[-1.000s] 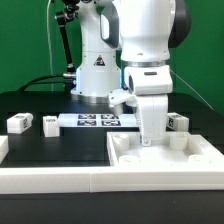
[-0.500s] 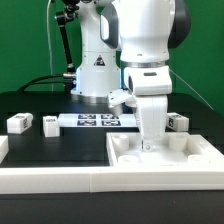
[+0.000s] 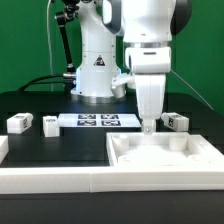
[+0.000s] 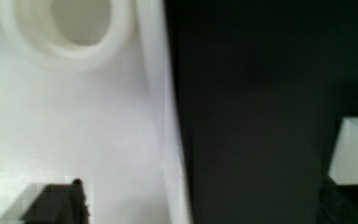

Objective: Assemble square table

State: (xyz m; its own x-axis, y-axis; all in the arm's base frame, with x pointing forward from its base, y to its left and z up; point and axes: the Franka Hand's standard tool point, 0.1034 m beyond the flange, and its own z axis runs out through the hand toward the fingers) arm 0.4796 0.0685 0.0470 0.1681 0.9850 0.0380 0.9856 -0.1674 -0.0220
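A white robot arm stood at the far side of a black table [image 3: 60, 150], its gripper [image 3: 148, 126] hanging just above the far rim of the square table top [image 3: 165, 162]. The top lay flat in the near part of the scene, toward the exterior view's right, with its raised rim facing up. In the wrist view one dark fingertip [image 4: 55, 205] sat well off to the side over the white top [image 4: 69, 130]. Nothing lay in the space beside it, so the jaws appeared spread wide and empty. The same view showed a round socket [image 4: 78, 25] in the top with nothing in it. Three small tagged blocks lay loose on the black surface beyond the top. The outer leg [image 3: 18, 123] and the inner leg [image 3: 50, 124] were at the exterior view's left. The right-side leg [image 3: 176, 121] was just beyond the top's far right corner. The marker board [image 3: 97, 121] lay between the inner leg and the arm. A fourth leg could not be made out. Judging by this, assembly was at an early stage. No leg was clearly fixed upright in the top, and at least three remained to be picked up and fitted.
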